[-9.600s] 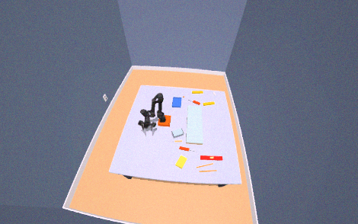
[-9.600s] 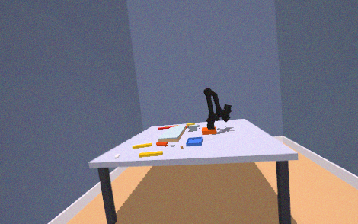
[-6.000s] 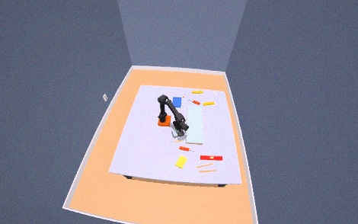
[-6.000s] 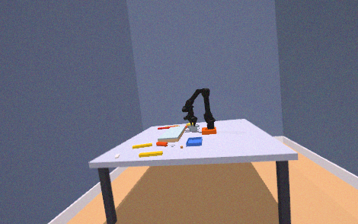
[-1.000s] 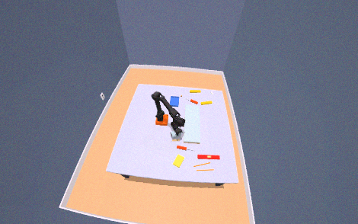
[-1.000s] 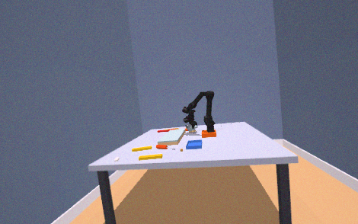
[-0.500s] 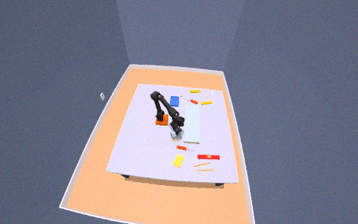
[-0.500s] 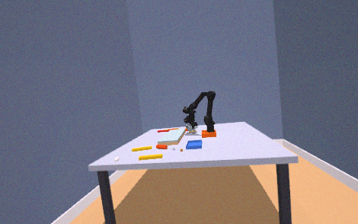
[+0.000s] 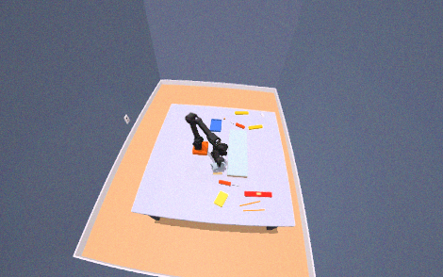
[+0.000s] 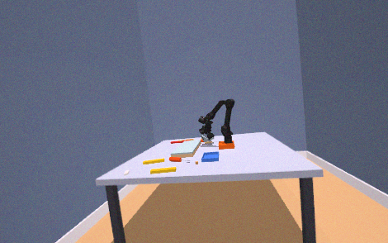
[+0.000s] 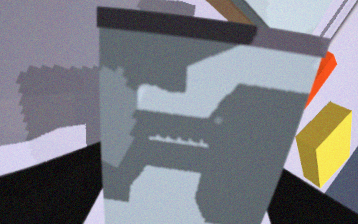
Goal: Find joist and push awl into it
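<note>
From the left in the top view, the blue tray [image 9: 216,125] [image 10: 210,157] waits to receive the finder. Our gripper [image 9: 218,164] [image 10: 207,140] [image 11: 188,160] stands wide, clamped on a grey block, presumably the stud finder [image 9: 217,167] [image 10: 207,144] [image 11: 250,120], beside the panel [image 9: 237,153] [image 10: 186,148] [image 11: 295,15], likely for scanning. Red-handled tools lie near either end [image 9: 224,183] [image 11: 322,80]; we cannot tell which is the awl.

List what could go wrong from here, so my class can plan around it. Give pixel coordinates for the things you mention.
The held grey block [image 9: 219,169] [image 10: 207,145] [image 11: 200,125] fills much of the wrist view and may hide the contact area.
Swinging low, it might knock the near red-handled tool [image 9: 224,183] [image 11: 324,75].
A similar far red-handled tool [image 9: 240,125] [image 10: 175,159] could invite picking the wrong one.
</note>
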You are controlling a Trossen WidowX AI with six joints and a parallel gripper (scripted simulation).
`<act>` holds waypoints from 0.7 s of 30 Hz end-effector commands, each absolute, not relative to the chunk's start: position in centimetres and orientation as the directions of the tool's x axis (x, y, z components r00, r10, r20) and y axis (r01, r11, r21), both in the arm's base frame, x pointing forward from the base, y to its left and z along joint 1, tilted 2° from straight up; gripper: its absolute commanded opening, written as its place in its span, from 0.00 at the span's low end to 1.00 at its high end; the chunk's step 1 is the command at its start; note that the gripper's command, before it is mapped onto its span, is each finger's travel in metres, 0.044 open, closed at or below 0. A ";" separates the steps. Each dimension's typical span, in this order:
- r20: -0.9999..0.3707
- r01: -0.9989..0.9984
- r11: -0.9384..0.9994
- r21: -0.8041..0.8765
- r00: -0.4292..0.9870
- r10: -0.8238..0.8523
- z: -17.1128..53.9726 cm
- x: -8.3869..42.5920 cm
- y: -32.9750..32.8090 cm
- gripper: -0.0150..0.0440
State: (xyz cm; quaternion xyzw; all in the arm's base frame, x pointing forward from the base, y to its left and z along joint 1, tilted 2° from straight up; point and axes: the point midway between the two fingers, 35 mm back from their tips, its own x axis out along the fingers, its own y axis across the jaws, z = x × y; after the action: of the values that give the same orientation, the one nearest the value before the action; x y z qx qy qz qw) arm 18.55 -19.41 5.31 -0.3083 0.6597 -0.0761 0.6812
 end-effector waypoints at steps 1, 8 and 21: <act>-0.832 -0.294 0.781 -0.551 0.127 -0.540 5.5 18.6 -19.5 0.25; -0.809 -0.288 0.758 -0.585 0.138 -0.572 5.4 18.7 -19.5 0.25; -0.762 -0.274 0.714 -0.645 0.159 -0.628 5.2 18.7 -19.3 0.25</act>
State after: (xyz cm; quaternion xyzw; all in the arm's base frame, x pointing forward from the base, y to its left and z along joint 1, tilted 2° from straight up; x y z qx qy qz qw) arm 18.60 -19.24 4.92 -0.3473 0.6408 -0.1176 0.6745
